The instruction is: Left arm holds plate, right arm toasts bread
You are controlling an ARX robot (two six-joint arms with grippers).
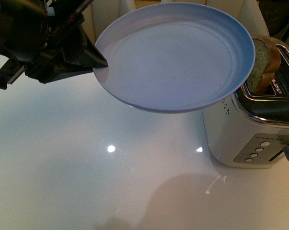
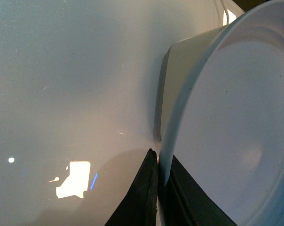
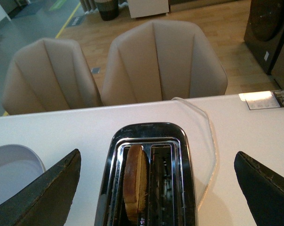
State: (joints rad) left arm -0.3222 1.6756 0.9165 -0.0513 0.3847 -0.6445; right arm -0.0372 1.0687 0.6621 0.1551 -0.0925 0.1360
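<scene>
Toaster (image 3: 146,134) slot holding bread (image 3: 135,181), left gripper (image 2: 160,162) pinching plate (image 1: 175,57) rim

Two beige padded chairs (image 3: 165,61) beyond a glossy white table (image 1: 87,191) with light glints (image 1: 111,148), wooden floor (image 3: 217,28) behind

Front cam looks down over the bench (image 1: 87,182), plate (image 1: 173,57) close in the upper middle, toaster (image 1: 245,139) at the right edge. Left wrist cam hugs the plate rim. Right wrist cam looks down into the toaster, chairs (image 3: 165,61) beyond. All three share plate and toaster.
</scene>
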